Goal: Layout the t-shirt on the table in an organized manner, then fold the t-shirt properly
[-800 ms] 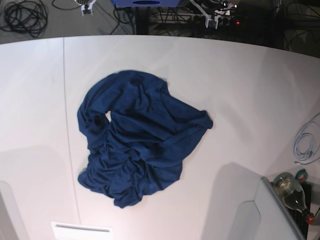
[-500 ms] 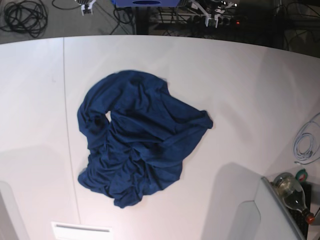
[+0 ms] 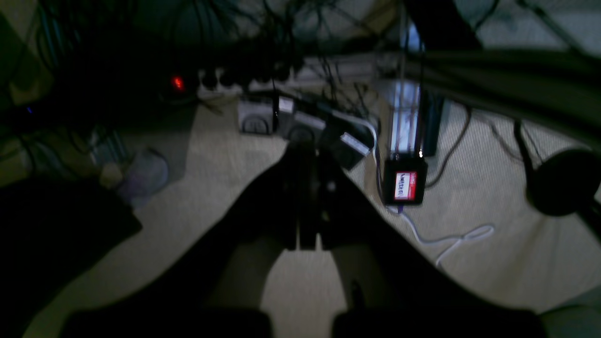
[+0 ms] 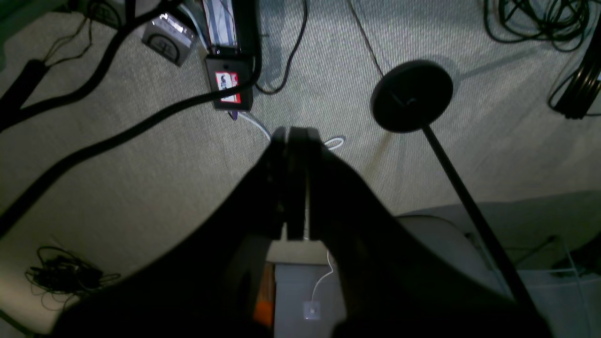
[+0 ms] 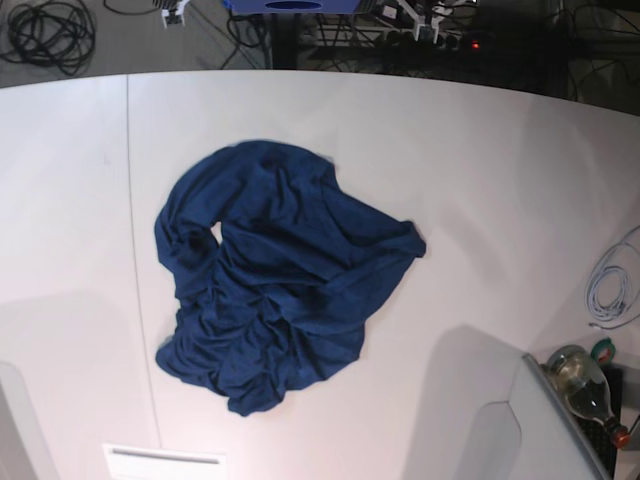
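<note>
The dark navy t-shirt [image 5: 275, 275] lies crumpled in a heap in the middle of the white table [image 5: 500, 180], with nothing holding it. Both grippers are off the table beyond its far edge. My left gripper [image 3: 306, 152] is shut and empty, and points at the carpeted floor. In the base view it shows only as a small white part [image 5: 425, 14] at the top edge. My right gripper [image 4: 293, 134] is shut and empty, also over the floor. It shows in the base view [image 5: 174, 11] at the top left.
A thin dark seam [image 5: 140, 250] crosses the table left of the shirt. A coiled white cable [image 5: 612, 285], a glass bottle [image 5: 585, 390] and a grey panel [image 5: 545, 430] sit at the front right. A white vent piece [image 5: 165, 460] lies at the front edge. Cables, a power strip [image 3: 300, 75] and a round lamp base [image 4: 411, 96] lie on the floor.
The white part of my left arm at the top of the base view has drawn back toward the frame's top edge. The t-shirt has not moved.
</note>
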Action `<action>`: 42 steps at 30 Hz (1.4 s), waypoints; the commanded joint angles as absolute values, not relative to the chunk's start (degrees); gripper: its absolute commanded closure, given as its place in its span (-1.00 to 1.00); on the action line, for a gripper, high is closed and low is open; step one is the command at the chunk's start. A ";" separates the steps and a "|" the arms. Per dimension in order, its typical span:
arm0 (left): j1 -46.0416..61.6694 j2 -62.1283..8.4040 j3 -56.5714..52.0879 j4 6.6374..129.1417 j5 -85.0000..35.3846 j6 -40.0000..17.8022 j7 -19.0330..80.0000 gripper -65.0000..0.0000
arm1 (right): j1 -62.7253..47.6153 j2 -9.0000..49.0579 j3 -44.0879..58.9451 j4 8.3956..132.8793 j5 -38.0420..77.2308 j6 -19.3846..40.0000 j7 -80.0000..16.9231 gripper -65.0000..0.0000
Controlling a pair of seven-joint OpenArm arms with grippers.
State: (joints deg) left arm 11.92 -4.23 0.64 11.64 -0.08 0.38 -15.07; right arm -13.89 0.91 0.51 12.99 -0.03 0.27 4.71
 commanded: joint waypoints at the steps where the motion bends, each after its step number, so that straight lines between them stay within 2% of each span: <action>1: 13.41 -5.23 0.75 12.97 -0.04 0.75 -15.34 1.00 | -16.84 1.01 0.66 14.81 0.13 0.40 4.53 1.00; 5: 20.97 -7.16 0.75 24.13 -0.04 0.75 -15.43 1.00 | -27.21 1.01 0.75 29.23 0.13 0.13 3.91 1.00; 10: 34.33 -10.95 0.40 46.29 -0.75 0.75 -15.43 1.00 | -40.92 0.84 1.45 51.74 0.13 0.13 -2.33 1.00; 15: 42.59 -14.29 -0.13 62.73 -0.84 0.75 -15.43 1.00 | -50.15 -2.86 8.66 71.69 0.04 0.31 -6.20 1.00; 20: 49.71 -17.54 -1.01 77.93 -0.84 0.75 -15.43 1.00 | -57.01 -3.56 9.71 91.21 0.13 0.40 -8.75 1.00; 24: 52.70 -17.01 -6.73 87.96 -1.01 0.75 -15.43 1.00 | -58.24 -3.65 9.45 102.64 0.13 0.40 -8.92 1.00; 27: 52.44 -17.10 -10.77 92.53 -6.90 0.75 -14.90 1.00 | -57.01 -3.38 6.81 109.85 0.13 0.48 -8.92 1.00; 32: 47.69 -18.42 -13.23 94.37 -18.33 0.75 -14.55 1.00 | -48.66 -3.12 -1.45 111.25 0.13 0.48 -9.19 1.00; 34: 46.11 -19.03 -13.49 94.55 -20.00 0.75 -12.18 1.00 | -44.53 -3.21 -5.41 110.90 0.13 0.48 -12.53 0.98; 36: 44.35 -19.12 -13.76 94.55 -20.53 0.75 -9.19 1.00 | -39.52 -3.47 -8.31 110.73 0.13 0.48 -17.71 0.82; 40: 41.98 -19.12 -13.93 94.37 -20.79 0.75 -3.65 1.00 | -29.85 -3.56 -12.44 108.70 1.01 0.48 -29.49 0.04; 42: 41.80 -19.12 -14.29 94.29 -20.79 0.75 -2.59 1.00 | -27.30 -3.56 -12.70 107.30 5.85 0.22 -30.29 -0.32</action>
State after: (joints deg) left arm 41.12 -18.44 -13.76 93.62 -20.64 0.40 -1.63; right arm -26.74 -3.36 -12.51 106.83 5.87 0.49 -30.68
